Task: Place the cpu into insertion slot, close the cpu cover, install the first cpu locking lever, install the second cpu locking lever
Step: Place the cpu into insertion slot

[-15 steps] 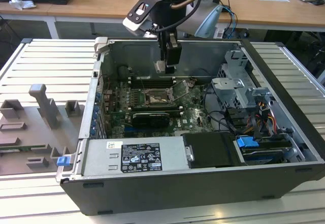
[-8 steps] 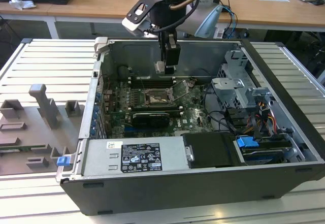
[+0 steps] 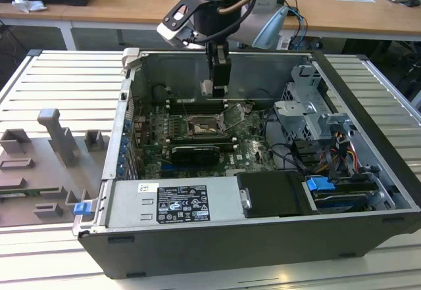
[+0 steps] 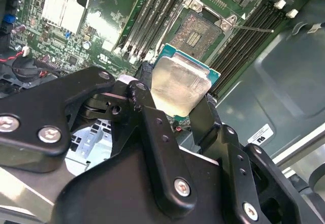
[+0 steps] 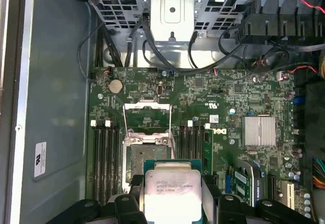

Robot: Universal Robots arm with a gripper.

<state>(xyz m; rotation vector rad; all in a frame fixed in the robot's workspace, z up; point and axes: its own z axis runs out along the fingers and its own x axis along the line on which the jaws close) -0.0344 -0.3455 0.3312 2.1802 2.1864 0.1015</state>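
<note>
Standing by the bench, I saw the gripper (image 3: 218, 91) hanging inside the open computer case (image 3: 368, 125), just above the insertion slot (image 3: 200, 127). The cpu cover (image 3: 233, 114) was tipped up at the slot's edge toward the exterior view's right. The graphics card (image 3: 195, 153) lay near the slot on the camera's side, with the power supply (image 3: 174, 201) nearer still to the camera and the drive cage (image 3: 309, 106) off to the exterior view's right. None of them sat under the arm.

In the second wrist view the black fingers (image 4: 203, 120) pinched the cpu (image 4: 180, 84) by two opposite edges, clear of the board. Past it the insertion slot (image 4: 199, 30) lay bare, flanked by memory slots (image 4: 147, 10). A thin locking lever (image 4: 254, 29) stuck out across the slots on one side.

In the first wrist view the cpu (image 5: 170, 188) covered the near edge of the insertion slot (image 5: 143, 160), and the cpu cover (image 5: 147, 116) stood open beyond it, out of the way. To my eye the chip was not yet squared over the socket. Lowered off-centre or tilted, it could catch the metal rim or bend the contacts. A weak edge grip could let it slip. The memory slots close on both sides left the fingers little room.
</note>
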